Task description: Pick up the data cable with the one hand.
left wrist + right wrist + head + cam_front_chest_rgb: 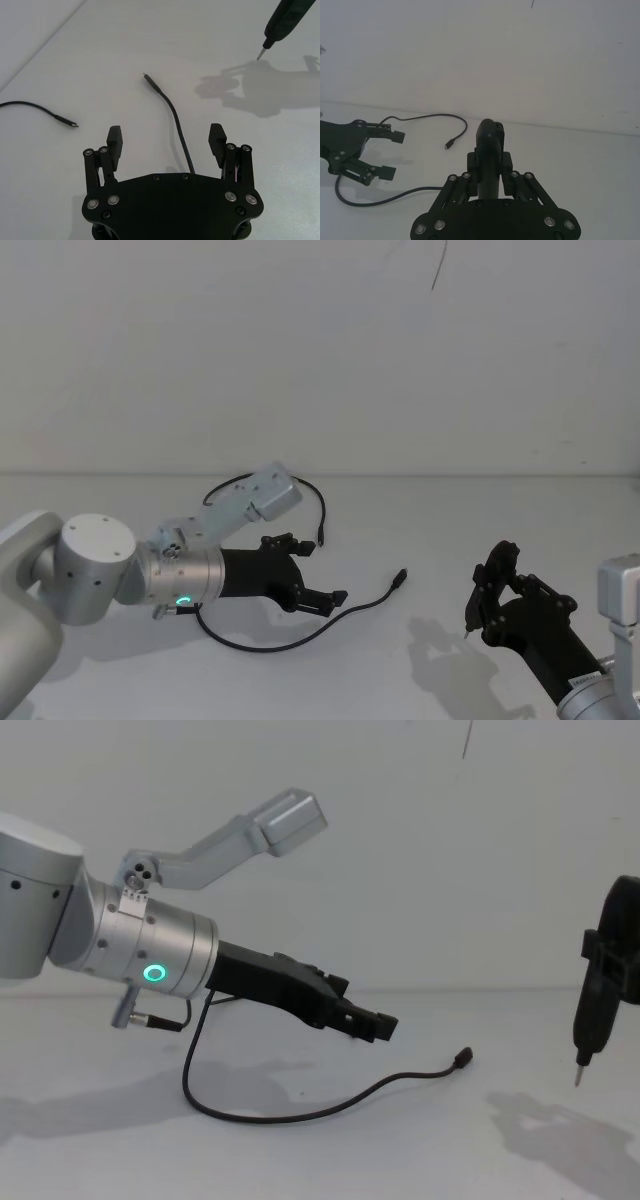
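Left hand (326, 572) reaches forward and slightly down over the white surface (450, 530), green ring lit on its wrist. Its fingers (114, 136) are spread wide and hold nothing. The data cable (345, 609) lies flat on the surface. In the left wrist view one stretch of the data cable (176, 119) runs out from under the palm, between the two fingers, touching neither. That stretch ends in a small plug just ahead of the left hand (165, 133). The other end curves round behind the left arm, and its plug lies near the hand's far finger. From the chest view the left hand (375, 1023) hangs just above the surface. There the data cable (300, 1117) loops below it, plug tip slightly raised.

Right hand (490, 162) sits at the right side, well apart from the cable. Its fingers are closed on a slim black tool (490, 142) with a pointed metal tip. The tool (598, 1010) points down, with its tip off the surface.
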